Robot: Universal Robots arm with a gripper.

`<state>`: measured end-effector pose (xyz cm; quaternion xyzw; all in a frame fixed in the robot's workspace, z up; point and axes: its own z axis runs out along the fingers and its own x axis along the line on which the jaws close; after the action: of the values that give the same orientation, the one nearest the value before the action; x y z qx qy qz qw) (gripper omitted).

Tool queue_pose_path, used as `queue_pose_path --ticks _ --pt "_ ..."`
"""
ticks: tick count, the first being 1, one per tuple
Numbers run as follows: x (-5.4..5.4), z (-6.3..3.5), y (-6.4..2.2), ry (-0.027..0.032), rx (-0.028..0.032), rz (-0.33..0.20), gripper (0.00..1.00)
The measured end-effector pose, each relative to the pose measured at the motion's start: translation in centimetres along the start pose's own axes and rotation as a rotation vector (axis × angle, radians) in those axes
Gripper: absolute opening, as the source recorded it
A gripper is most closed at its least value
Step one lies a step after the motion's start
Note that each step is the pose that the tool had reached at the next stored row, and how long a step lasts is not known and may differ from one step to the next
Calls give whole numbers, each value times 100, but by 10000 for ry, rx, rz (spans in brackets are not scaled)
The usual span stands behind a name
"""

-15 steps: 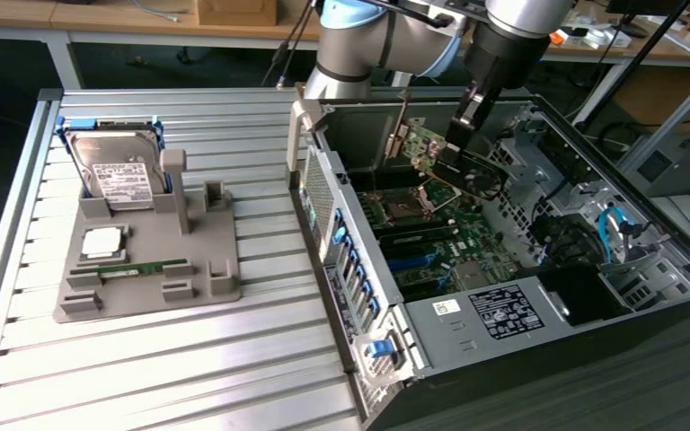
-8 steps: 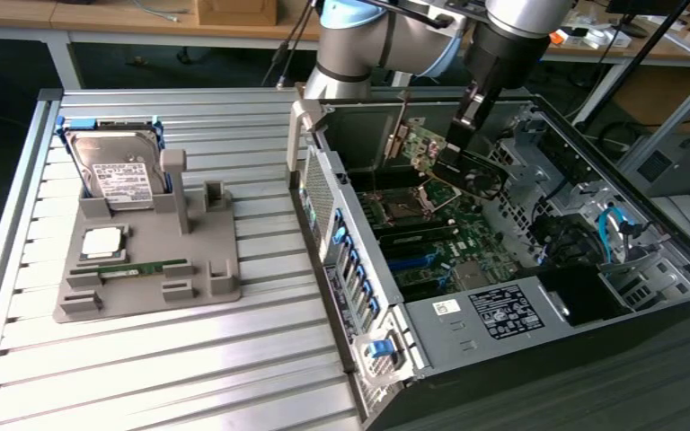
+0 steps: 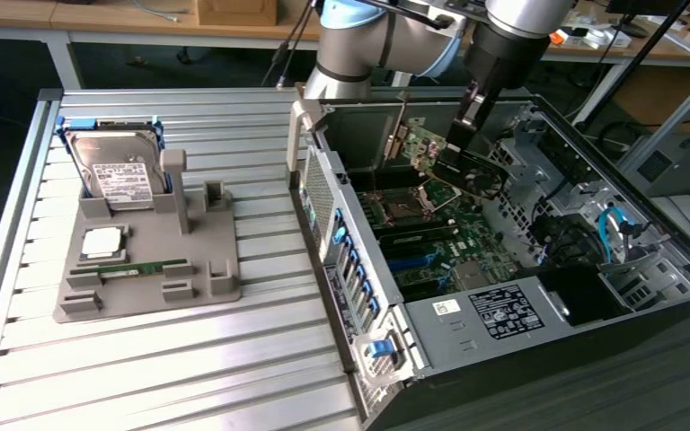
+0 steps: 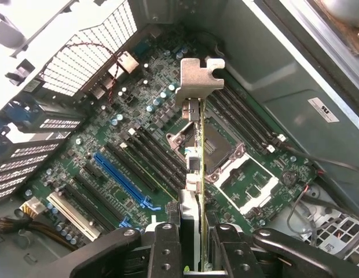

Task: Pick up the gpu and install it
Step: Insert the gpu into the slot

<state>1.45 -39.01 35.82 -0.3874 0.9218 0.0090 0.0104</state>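
Observation:
My gripper (image 3: pixel 464 133) is shut on the gpu (image 3: pixel 474 172), a flat card with a black face and a green board edge. I hold it tilted above the motherboard (image 3: pixel 441 238) inside the open computer case (image 3: pixel 507 310). In the wrist view the gpu (image 4: pixel 194 153) shows edge-on between my two black fingers (image 4: pixel 165 250), with my gripper (image 4: pixel 196 258) closed around it. Its silver end bracket (image 4: pixel 198 80) points away from the wrist. The card hangs over the CPU socket (image 4: pixel 221 148), clear of the board. A long blue slot (image 4: pixel 123 178) lies beside it, apart from the card.
On the slatted metal table (image 3: pixel 141 359), at the exterior view's left, a grey fixture (image 3: pixel 141 287) carries a silver hard drive (image 3: pixel 118 172), a CPU (image 3: pixel 101 241) and a RAM stick (image 3: pixel 132 268). Blue cables (image 3: pixel 614 229) and drive bays line the case's right side.

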Motion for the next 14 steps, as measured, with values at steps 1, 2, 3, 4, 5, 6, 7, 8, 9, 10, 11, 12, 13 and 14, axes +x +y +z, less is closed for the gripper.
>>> queue_pose_path --ticks 1,2,3,4,5,6,7,8,9,10,11,12,13,14 --pt "0 0 0 0 0 -29 27" --pt "0 1 0 0 -1 -49 27" --pt "0 1 0 0 -2 -73 27" --pt "0 1 0 1 -2 -92 27" --pt "0 1 0 1 -3 -109 27" --pt "0 1 0 1 -4 -152 27" --pt "0 1 0 2 -4 -176 27" --pt "0 2 0 1 -5 -198 27" --pt "0 2 0 2 -5 -228 27" --pt "0 2 0 2 -6 -266 27" --pt "0 2 0 3 -7 -295 27" --pt "0 3 0 3 -7 -313 27" --pt "0 3 0 3 -8 -334 27" --pt "0 3 0 4 -8 -355 27"
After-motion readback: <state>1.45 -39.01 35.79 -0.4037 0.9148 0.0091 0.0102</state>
